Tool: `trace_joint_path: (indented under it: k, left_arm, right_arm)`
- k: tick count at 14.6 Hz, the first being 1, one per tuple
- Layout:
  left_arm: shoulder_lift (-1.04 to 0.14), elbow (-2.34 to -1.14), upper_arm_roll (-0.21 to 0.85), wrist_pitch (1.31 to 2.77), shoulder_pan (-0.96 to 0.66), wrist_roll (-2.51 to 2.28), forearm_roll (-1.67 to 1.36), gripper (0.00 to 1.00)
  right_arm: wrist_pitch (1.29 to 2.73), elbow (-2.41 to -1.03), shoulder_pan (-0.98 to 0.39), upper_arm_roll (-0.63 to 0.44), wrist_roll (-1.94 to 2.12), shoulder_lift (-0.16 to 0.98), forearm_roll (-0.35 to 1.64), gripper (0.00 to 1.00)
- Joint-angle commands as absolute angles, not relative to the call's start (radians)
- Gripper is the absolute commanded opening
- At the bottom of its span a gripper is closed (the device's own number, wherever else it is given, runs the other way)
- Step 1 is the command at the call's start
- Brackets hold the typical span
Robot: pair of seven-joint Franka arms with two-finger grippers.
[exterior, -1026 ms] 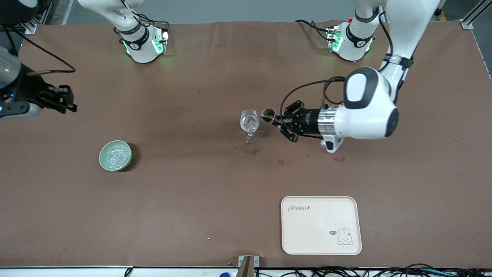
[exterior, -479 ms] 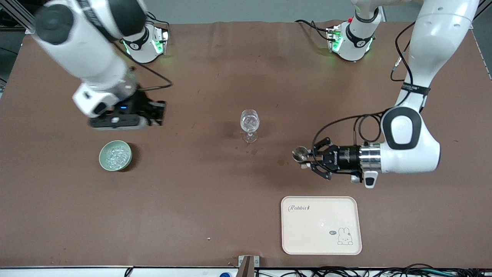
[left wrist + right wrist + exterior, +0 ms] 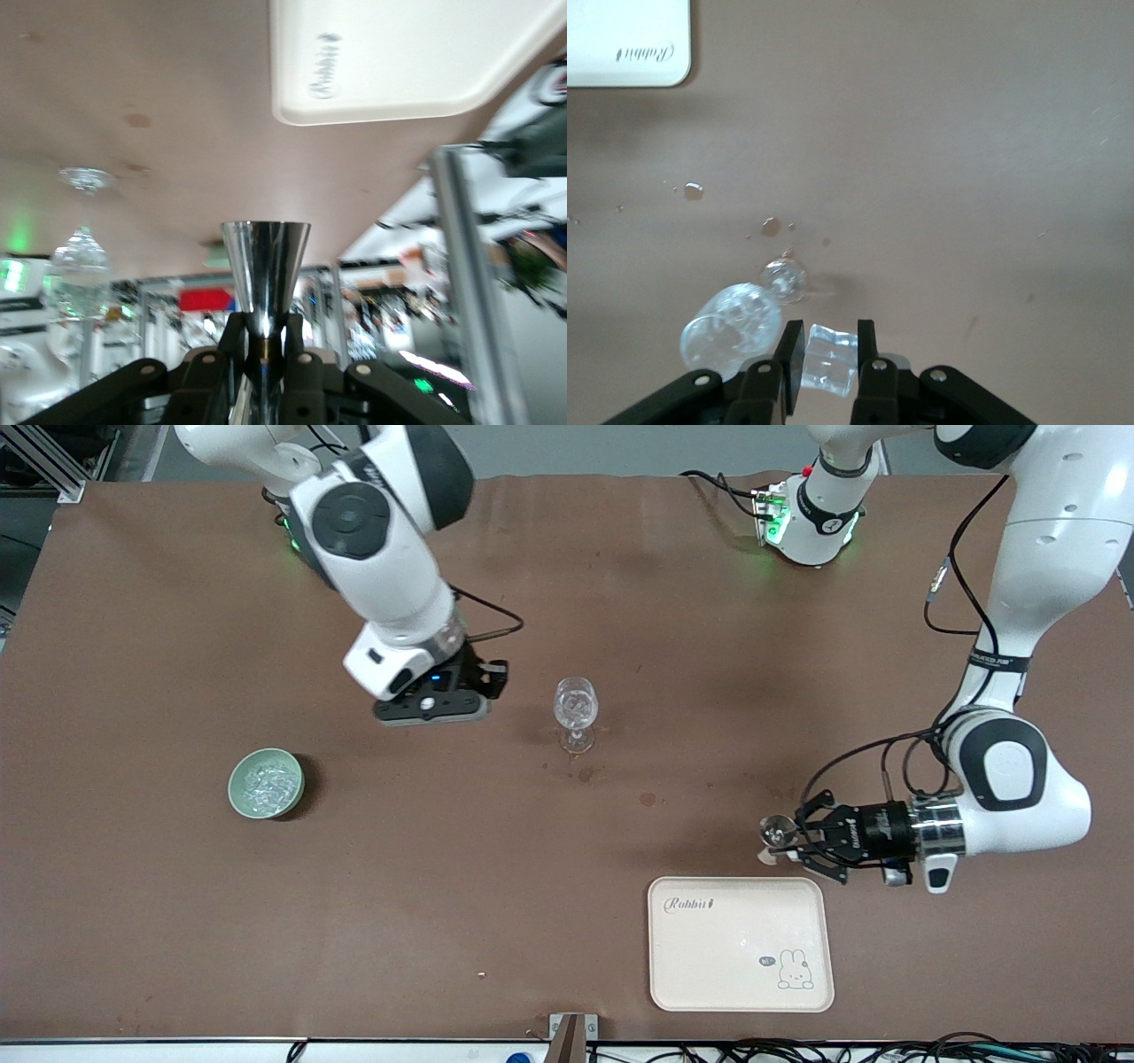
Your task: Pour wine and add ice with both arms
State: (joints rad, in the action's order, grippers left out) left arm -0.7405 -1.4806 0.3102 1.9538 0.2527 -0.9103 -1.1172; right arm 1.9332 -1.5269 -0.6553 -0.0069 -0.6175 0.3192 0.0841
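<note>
A clear wine glass (image 3: 576, 707) stands mid-table with ice chunks inside; it also shows in the right wrist view (image 3: 733, 329) and the left wrist view (image 3: 82, 258). My right gripper (image 3: 490, 680) hangs over the table beside the glass, toward the right arm's end, and is shut (image 3: 826, 343) on a clear ice cube (image 3: 829, 358). More ice (image 3: 264, 784) fills a pale green bowl (image 3: 237, 795). My left gripper (image 3: 783, 840) is over the table by the tray's edge, shut (image 3: 264, 341) on the stem of a steel jigger (image 3: 266, 264). Wine is out of view.
A cream tray (image 3: 741, 943) with a rabbit print lies near the front edge, toward the left arm's end; its corner shows in the wrist views (image 3: 399, 62) (image 3: 620, 40). Small wet spots (image 3: 648, 799) mark the brown mat between glass and tray.
The left arm swung the jigger away from the glass down to the tray's edge. The right arm swept in from its end of the table to beside the glass.
</note>
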Motion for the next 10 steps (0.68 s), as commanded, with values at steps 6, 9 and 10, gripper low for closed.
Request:
trace_joint_path:
  k: [6, 9, 10]
  left_arm:
    - [-0.9, -1.379, 0.298, 1.94, 0.31, -0.723, -1.219, 0.01]
    - [-0.93, -1.345, 0.296, 1.995, 0.299, -0.733, -1.274, 0.01]
    - [-0.942, -1.345, 0.298, 2.018, 0.298, -0.733, -1.311, 0.01]
  right_arm:
    - [1.967, -1.434, -0.794, -0.02, -0.802, 0.442, 0.089, 0.03]
    - [1.971, -1.437, -0.818, -0.02, -0.804, 0.465, 0.081, 0.03]
    - [1.971, -1.437, -0.824, -0.021, -0.804, 0.474, 0.078, 0.03]
